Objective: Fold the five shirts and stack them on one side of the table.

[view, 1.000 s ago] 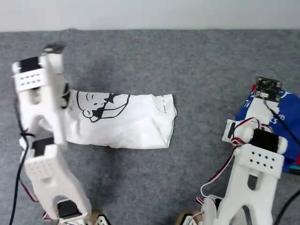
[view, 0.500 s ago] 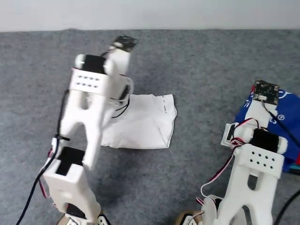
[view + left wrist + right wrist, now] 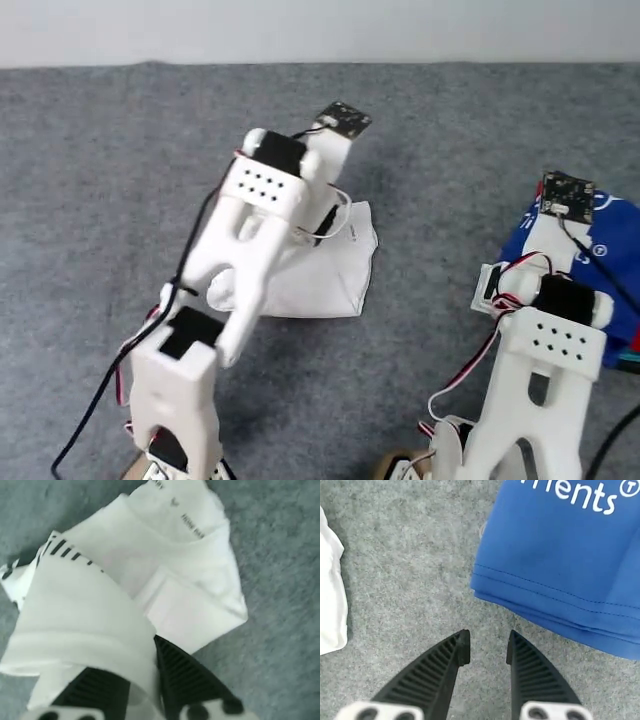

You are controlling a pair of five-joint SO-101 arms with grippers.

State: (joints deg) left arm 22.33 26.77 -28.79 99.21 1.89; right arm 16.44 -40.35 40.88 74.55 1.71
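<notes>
swinging in from the 9 o'clock side over the last second, the left arm (image 3: 240,250) now reaches across the middle of the table, and the printed end of the white shirt (image 3: 330,285) has come over with it, so the cloth covers less felt than before; the right arm (image 3: 545,340) has not shifted

the grey felt table (image 3: 450,150) carries everything. the left arm slants from 7 o'clock up towards 1 o'clock, its wrist over the white shirt. the right arm stands at 4 o'clock pointing to 12, its wrist beside the blue shirt (image 3: 618,240)

in the left wrist view the white shirt (image 3: 190,580) lies doubled over itself near the table's centre. in the high view the folded blue shirt sits at the 3 o'clock edge, well apart from the white one

the left gripper (image 3: 145,680) is clamped on a fold of the white shirt, cloth draped over one finger. the right gripper (image 3: 486,647) hangs over bare felt, fingers slightly apart and holding nothing, near the hem of the blue shirt (image 3: 560,565)
</notes>
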